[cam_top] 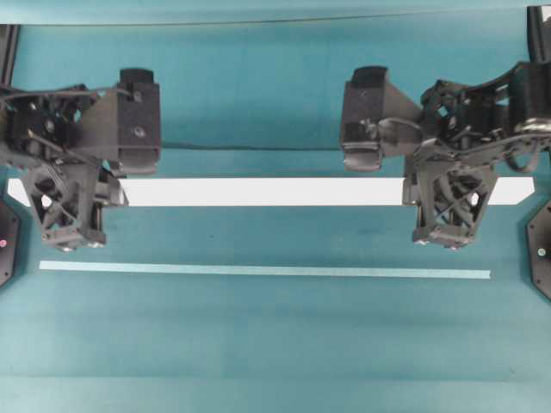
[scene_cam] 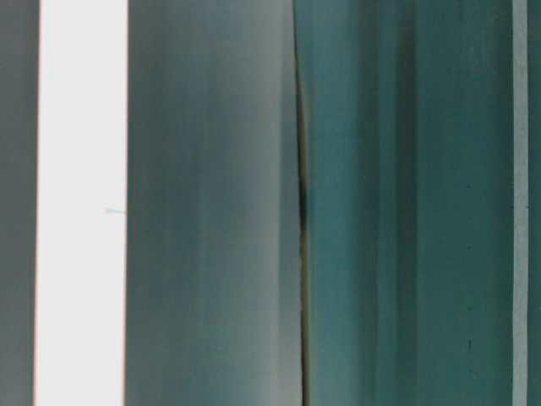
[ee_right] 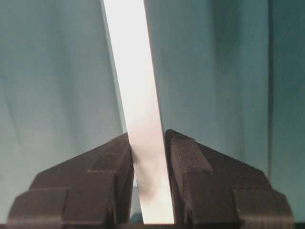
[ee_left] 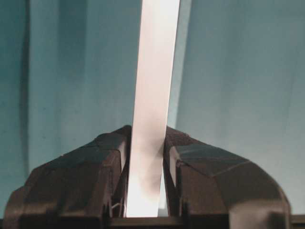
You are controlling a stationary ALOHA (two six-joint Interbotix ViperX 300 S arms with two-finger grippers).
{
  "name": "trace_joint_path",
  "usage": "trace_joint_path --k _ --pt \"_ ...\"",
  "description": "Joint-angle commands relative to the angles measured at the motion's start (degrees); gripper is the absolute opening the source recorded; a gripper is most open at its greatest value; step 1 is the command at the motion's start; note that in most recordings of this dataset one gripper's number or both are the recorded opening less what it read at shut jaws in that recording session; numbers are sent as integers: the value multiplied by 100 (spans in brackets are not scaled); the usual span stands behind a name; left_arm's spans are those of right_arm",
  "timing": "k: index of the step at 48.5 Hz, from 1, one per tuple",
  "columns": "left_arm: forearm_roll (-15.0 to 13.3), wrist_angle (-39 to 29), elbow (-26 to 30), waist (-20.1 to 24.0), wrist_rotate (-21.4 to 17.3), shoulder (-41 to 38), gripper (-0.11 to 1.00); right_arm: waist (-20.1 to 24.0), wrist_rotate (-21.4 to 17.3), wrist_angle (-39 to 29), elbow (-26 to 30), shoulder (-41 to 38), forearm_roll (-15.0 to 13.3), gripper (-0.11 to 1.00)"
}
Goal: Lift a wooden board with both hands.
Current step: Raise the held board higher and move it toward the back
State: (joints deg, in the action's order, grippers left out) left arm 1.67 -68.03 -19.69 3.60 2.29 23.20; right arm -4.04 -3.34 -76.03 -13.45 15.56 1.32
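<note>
The wooden board [cam_top: 258,191] is a long white plank stretching above the teal surface from left to right. My left gripper [cam_top: 73,185] is shut on it near its left end. My right gripper [cam_top: 448,189] is shut on it near its right end. In the left wrist view the board [ee_left: 155,71] runs away between the black fingers [ee_left: 102,157] of the gripper [ee_left: 147,138], both touching its edges. The right wrist view shows the same, with the board [ee_right: 131,62] clamped in the gripper [ee_right: 147,136]. The table-level view shows the board [scene_cam: 80,211] as a bright band.
A thin pale strip of tape [cam_top: 258,270] lies parallel to the board, nearer the front, and shows too in the table-level view [scene_cam: 520,203]. A dark seam in the teal surface runs behind the board between the arms. Black bases [cam_top: 541,254] sit at both side edges.
</note>
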Motion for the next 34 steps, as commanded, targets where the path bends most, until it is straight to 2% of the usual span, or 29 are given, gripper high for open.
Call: trace_joint_path --k 1,34 --pt "0 35 387 35 -53 26 17 -18 -88 97 229 70 9 22" --pt "0 -694 1362 62 -88 -237 17 -70 -105 -668 1143 88 9 22"
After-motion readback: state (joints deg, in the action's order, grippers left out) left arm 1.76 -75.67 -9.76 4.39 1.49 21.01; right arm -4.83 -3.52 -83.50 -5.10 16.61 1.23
